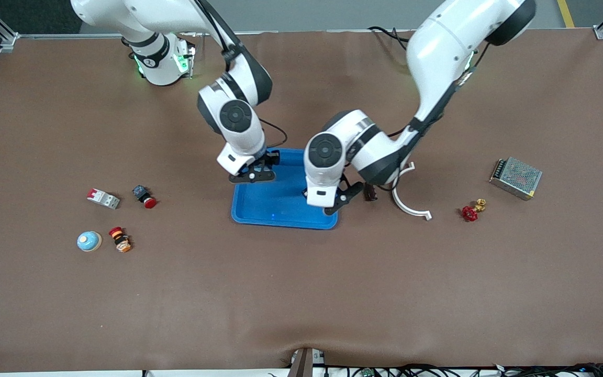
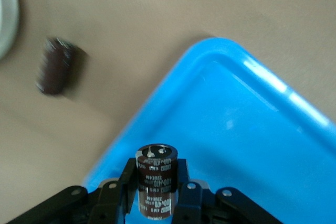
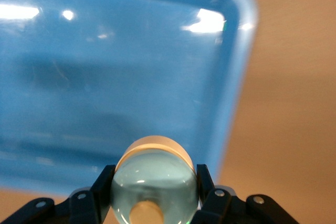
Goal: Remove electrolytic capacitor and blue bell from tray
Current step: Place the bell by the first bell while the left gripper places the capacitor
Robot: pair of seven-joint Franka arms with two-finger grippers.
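Left gripper (image 1: 339,201) is lowered over the table's middle, fingers (image 2: 127,182) clamped on a load. Right gripper (image 1: 256,174) hangs alongside, wrist bent down, fingers (image 3: 103,187) likewise clamped.

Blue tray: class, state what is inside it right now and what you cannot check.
The blue tray shows bare floor. The left claw holds a capacitor and the right claw a bell above it. Both arms cover part of the floor.
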